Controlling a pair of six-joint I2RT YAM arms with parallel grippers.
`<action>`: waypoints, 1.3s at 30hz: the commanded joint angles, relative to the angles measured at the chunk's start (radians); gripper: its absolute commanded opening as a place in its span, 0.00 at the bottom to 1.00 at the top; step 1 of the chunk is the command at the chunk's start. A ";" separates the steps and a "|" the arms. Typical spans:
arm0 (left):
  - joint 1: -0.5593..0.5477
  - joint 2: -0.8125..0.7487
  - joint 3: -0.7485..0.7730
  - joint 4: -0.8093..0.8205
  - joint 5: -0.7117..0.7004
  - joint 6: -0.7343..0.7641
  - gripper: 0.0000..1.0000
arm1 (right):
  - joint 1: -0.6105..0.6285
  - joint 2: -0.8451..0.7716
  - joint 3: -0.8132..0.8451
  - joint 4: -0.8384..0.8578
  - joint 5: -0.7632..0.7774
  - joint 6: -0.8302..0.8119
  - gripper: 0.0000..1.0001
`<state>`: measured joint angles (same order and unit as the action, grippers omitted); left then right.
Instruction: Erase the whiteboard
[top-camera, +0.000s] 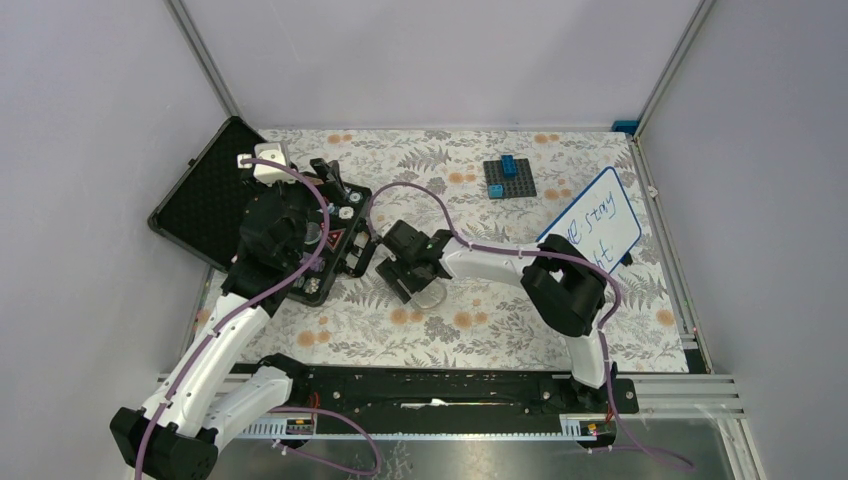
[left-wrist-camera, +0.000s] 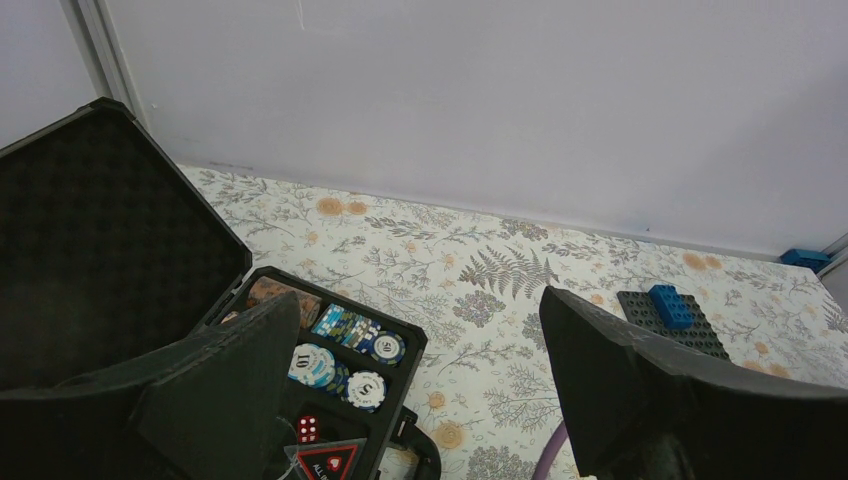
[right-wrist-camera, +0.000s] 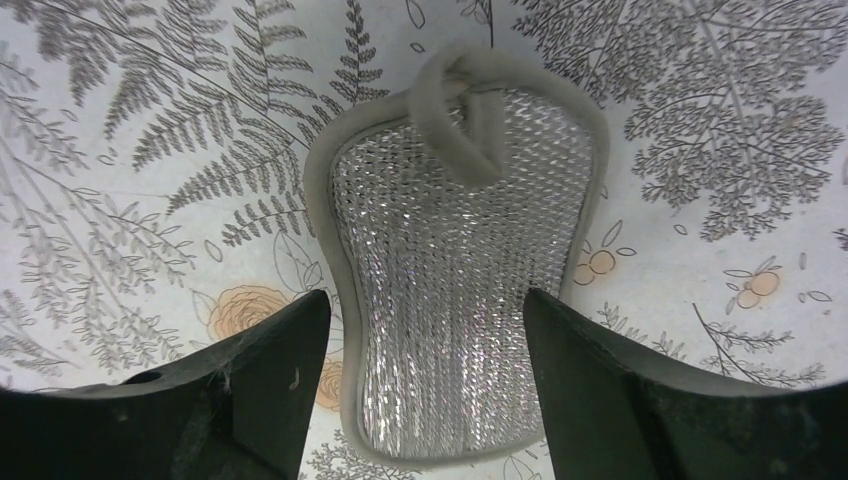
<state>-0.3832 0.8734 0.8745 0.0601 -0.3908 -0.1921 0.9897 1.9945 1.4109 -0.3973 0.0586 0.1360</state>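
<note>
White whiteboard (top-camera: 596, 215) (blue handwriting (top-camera: 600, 226))

The top view looks down from above the near edge over the whole counter (top-camera: 450, 335). The left wrist view faces the far wall (left-wrist-camera: 450, 100), sharing the open case (left-wrist-camera: 100, 250) and studded plate (left-wrist-camera: 700, 335) with it. The right wrist view looks straight down, close, past the right pincer (right-wrist-camera: 425, 300) onto a silvery pad (right-wrist-camera: 450, 180).

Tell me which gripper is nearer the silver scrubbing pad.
Right. The right gripper hangs open directly over the pad, a finger each side; the left gripper is over the poker chip case, to the pad's left.
</note>
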 joint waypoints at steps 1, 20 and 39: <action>-0.003 -0.004 0.003 0.038 -0.005 0.003 0.99 | 0.029 0.037 0.015 0.020 0.006 0.002 0.81; -0.003 0.006 0.004 0.035 0.009 -0.003 0.99 | 0.047 -0.047 0.008 -0.018 0.039 0.040 0.84; -0.003 -0.002 0.003 0.034 0.012 -0.004 0.99 | 0.051 0.099 -0.017 0.034 0.105 0.064 0.55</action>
<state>-0.3832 0.8837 0.8745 0.0570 -0.3893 -0.1925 1.0309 2.0285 1.3994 -0.3752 0.1268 0.1806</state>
